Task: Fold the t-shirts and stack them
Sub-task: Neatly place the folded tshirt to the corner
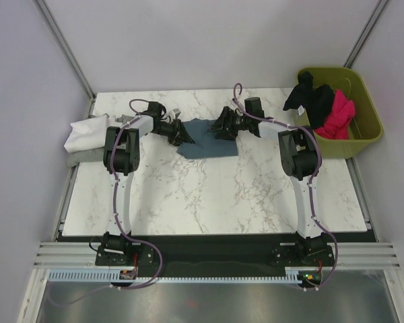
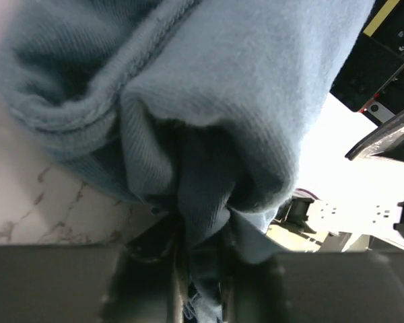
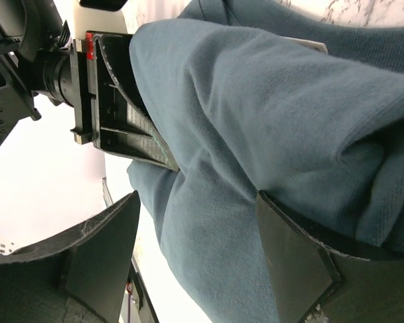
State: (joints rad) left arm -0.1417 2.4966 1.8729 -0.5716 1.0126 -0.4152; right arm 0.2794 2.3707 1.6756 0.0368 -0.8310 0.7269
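A slate blue-grey t-shirt point(image 1: 209, 142) lies bunched on the far middle of the marble table point(image 1: 209, 195). My left gripper point(image 1: 184, 136) is at its left edge. In the left wrist view the left gripper point(image 2: 202, 252) is shut on a pinched fold of this t-shirt point(image 2: 242, 94). My right gripper point(image 1: 221, 127) is at the shirt's upper right edge. In the right wrist view the right gripper point(image 3: 202, 232) stands open, with the blue-grey cloth point(image 3: 269, 121) running between its fingers and behind the right finger point(image 3: 303, 262). A white t-shirt point(image 1: 87, 133) lies at the table's left edge.
An olive-green bin point(image 1: 363, 128) stands off the table's right far corner, holding a black t-shirt point(image 1: 310, 96) and a magenta-pink t-shirt point(image 1: 338, 116). Some grey cloth point(image 1: 84, 159) shows under the white shirt. Both arms reach to the far half of the table.
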